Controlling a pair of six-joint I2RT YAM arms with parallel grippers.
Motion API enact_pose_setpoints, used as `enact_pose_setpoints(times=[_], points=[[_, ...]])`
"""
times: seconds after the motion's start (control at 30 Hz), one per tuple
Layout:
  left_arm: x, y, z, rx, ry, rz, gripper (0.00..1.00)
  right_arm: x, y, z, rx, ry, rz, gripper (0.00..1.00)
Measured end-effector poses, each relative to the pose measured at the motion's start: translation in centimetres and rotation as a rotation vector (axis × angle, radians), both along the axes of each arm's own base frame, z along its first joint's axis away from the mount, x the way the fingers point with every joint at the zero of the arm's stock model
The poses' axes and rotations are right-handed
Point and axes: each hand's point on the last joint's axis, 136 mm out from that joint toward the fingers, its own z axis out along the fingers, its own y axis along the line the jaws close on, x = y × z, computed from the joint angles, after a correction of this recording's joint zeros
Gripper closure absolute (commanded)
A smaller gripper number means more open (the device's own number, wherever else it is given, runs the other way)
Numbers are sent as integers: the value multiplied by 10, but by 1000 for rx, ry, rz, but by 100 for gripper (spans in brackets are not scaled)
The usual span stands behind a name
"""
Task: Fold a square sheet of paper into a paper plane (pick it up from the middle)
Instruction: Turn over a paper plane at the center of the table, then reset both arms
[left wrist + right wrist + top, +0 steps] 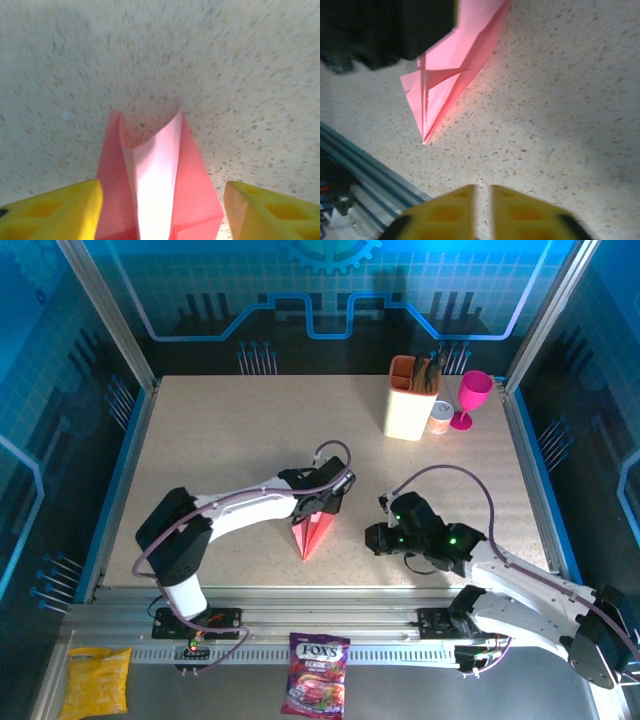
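Table: speckled beige table (220, 440), boxed in by blue-lit walls.
Paper plane: your paper plane (312, 531) lies flat at lower centre of the overhead frame, nose toward the bottom edge.
Left gripper: your left gripper (328, 502) sits over the plane's wide tail, released, jaws spread on either side of it.
Right gripper: your right gripper (375, 537) is just right of the plane, clenched on nothing.

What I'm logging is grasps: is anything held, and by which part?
Nothing. Left gripper open astride the paper plane, at its wide end; right gripper shut, empty.
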Motion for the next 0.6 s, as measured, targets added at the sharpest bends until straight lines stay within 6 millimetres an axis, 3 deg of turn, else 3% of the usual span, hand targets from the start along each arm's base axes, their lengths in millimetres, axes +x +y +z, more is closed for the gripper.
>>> enact_pose_setpoints(times=[0.07, 0.1, 0.13, 0.27, 0.33, 0.43, 0.6], points=[[5, 4, 32, -35, -61, 1, 14, 7, -9, 7, -30, -26, -34, 21], [7, 9, 51, -56, -100, 5, 1, 12, -17, 13, -49, -47, -66, 11], [9, 15, 70, -73, -137, 10, 0, 17, -25, 18, -65, -65, -98, 2], [16, 59, 140, -140, -308, 98, 0, 42, -74, 37, -142, -167, -288, 1], [17, 86, 164, -161, -398, 151, 0, 54, -100, 42, -195, -213, -385, 1], [11, 134, 178, -164, -521, 243, 0, 71, -139, 51, -290, -289, -519, 1], [8, 218, 153, -98, -626, 422, 0, 96, -190, 63, -438, -416, -643, 1]])
